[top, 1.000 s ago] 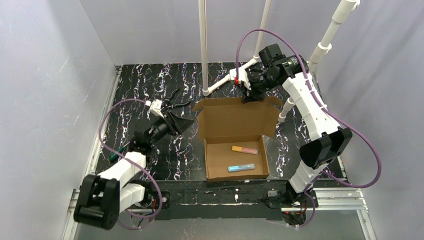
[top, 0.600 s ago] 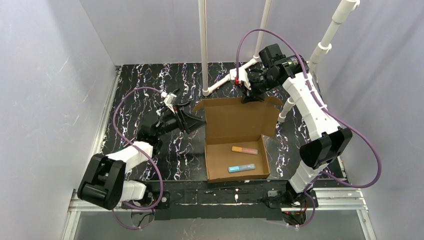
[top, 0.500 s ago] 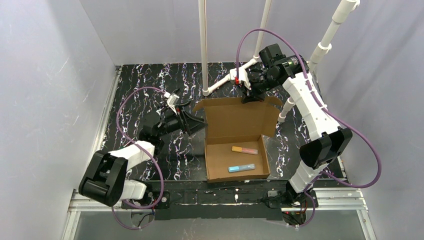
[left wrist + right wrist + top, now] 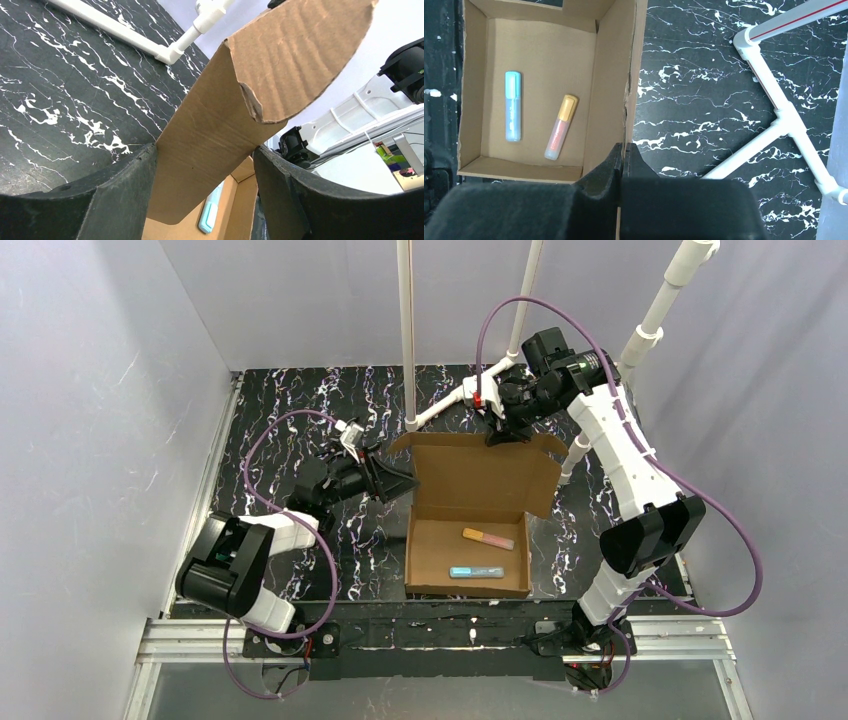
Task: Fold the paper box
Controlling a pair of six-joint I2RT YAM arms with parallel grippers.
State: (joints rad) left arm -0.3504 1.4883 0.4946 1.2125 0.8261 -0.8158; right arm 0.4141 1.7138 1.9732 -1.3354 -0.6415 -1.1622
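Note:
The brown paper box (image 4: pixel 437 546) sits mid-table with its tray open and its lid standing upright at the far side. My right gripper (image 4: pixel 503 432) is shut on the lid's top edge, and the right wrist view shows its fingers (image 4: pixel 623 150) pinching the cardboard above the paper box (image 4: pixel 544 50). My left gripper (image 4: pixel 392 481) is open at the lid's left side flap. In the left wrist view that flap (image 4: pixel 280 55) passes between the two spread fingers of the left gripper (image 4: pixel 204 150). A blue marker (image 4: pixel 477 571) and an orange marker (image 4: pixel 488 538) lie in the tray.
White pipe posts (image 4: pixel 408 340) stand behind the box, and a pipe junction (image 4: pixel 781 120) lies on the black marbled mat (image 4: pixel 280 410) near the right gripper. Grey walls close in the left, back and right sides.
My left arm has swung right and forward until its open fingers straddle the lid's left flap. The tray and blue marker have shifted slightly. The right gripper has kept its hold.

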